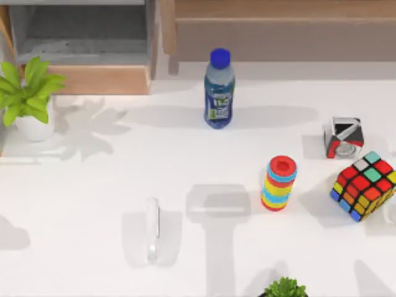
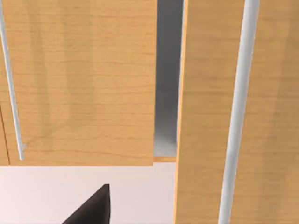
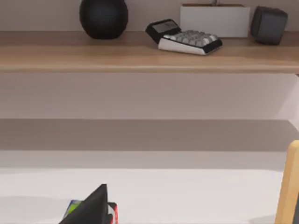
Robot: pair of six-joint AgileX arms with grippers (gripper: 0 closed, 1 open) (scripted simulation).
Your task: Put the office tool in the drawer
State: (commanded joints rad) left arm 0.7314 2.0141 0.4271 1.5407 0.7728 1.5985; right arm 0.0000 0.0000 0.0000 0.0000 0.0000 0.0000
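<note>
White tabletop (image 1: pixel 93 185) backed by wooden furniture, seen from above and from both wrists. Left gripper: one dark finger (image 2: pixel 91 210) rises at the lower edge of the left wrist view, facing light wood panels (image 2: pixel 79 84) with slim metal rails (image 2: pixel 236 107) and a grey gap (image 2: pixel 167 79) between them; whether this gripper is spread or closed cannot be told. Right gripper: one dark finger (image 3: pixel 88 207) shows likewise in the right wrist view, facing a long wooden shelf (image 3: pixel 140 53) that carries a dark round object (image 3: pixel 103 17), a calculator (image 3: pixel 187 39), a white box (image 3: pixel 215 19) and a small dark speaker (image 3: pixel 268 18); its state cannot be told either.

Task object: the office tool (image 1: pixel 153 229), a slim pale bar, lies flat on the table left of centre in the top view, toward the near edge, its long axis running from the near edge to the far edge. Target: the drawer (image 1: pixel 86 37), pulled open at the far left corner, grey inside with a tan front panel (image 1: pixel 99 79), well apart from the tool and almost straight beyond it.

Key relation: the tool sits on the left half of the table, so the left arm is judged the nearer one; a grasp across the narrow width, followed by a carry away from the near edge, would suit.

Bystanders: a potted plant (image 1: pixel 28 93) just beside the drawer, a bottle (image 1: pixel 219 90), a ring stack (image 1: pixel 279 182) and one puzzle cube and a small black, white and red box to the right.
</note>
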